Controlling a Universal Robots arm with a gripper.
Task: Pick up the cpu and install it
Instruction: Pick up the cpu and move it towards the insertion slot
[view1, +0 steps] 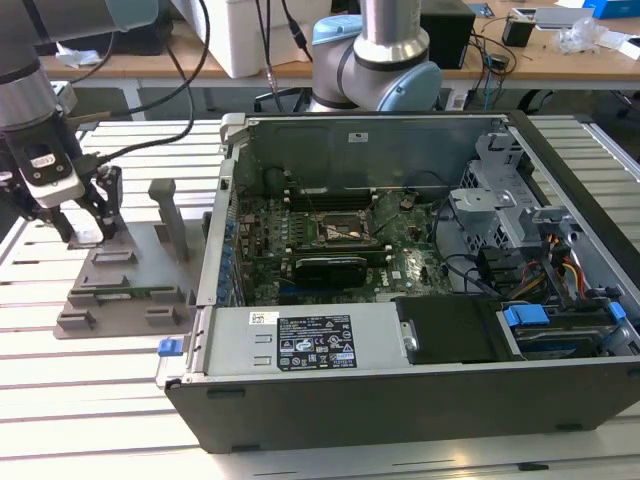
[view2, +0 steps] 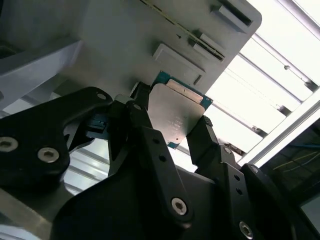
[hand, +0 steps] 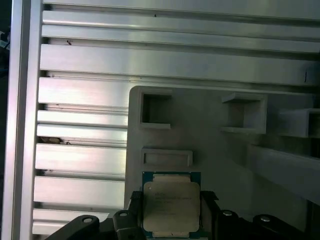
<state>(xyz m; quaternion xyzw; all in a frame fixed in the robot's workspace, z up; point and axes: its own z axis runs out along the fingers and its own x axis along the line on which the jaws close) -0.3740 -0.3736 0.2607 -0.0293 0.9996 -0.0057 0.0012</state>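
- Pinching the cpu (view2: 176, 111): pincer (view2: 172, 127) has its black fingers (view2: 145, 132) pressed against two opposite edges of the chip in both wrist views.
- In the first wrist view, the cpu (hand: 171, 202) sits metal top towards the camera, with a green rim showing round it and fingers (hand: 134, 201) flanking both sides.
- The cpu is over the grey tray (hand: 210, 145), just beside a shallow raised rectangle on it. The chip is clear of the tray.
- In the exterior view, the pincer (view1: 88, 232) is low over the tray (view1: 130, 290), at the tray corner farthest from the case and towards the view's left. The arm (view1: 30, 110) comes down from the top left corner with a black cable trailing off it.
- The tray lies flat on the slatted aluminium desk (view1: 60, 380), near the open pc case (view1: 400, 385) and on the exterior view's left of it. An upright grey post (view1: 168, 215) stands on the tray between pincer and case.
- The case lies on its side with the motherboard exposed. The socket (view1: 345, 232) is mid-board, well apart from the pincer.
- The second wrist view shows the tray (view2: 125, 40) with slots and raised blocks past the cpu, and bright desk (view2: 260, 95) slats beyond its edge.
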